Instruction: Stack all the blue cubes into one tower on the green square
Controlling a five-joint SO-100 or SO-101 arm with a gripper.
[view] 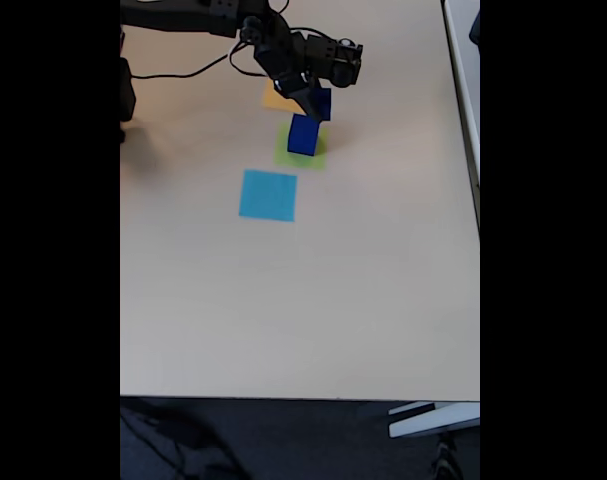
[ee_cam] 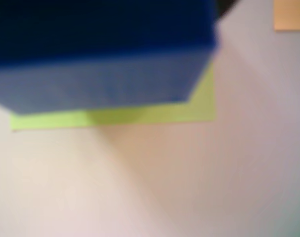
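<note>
Now black two-finger gripper [view: 311, 103] hangs behind and to the right of dark-blue solid cube [view: 303, 134] on lime paper square [view: 316, 157]; second blue cube [view: 322, 100] at jaws, seemingly gripped, grip unclear. Placement axis: tilted.

Beige table [view: 283, 320], dark floor [view: 283, 440]

Fixed view: cube [view: 303, 135] on green square [view: 301, 152], second cube [view: 321, 103] just above-right by the fingers [view: 305, 100]; another square [view: 268, 195] nearer, lower left, on bench [view: 333, 300].
</note>
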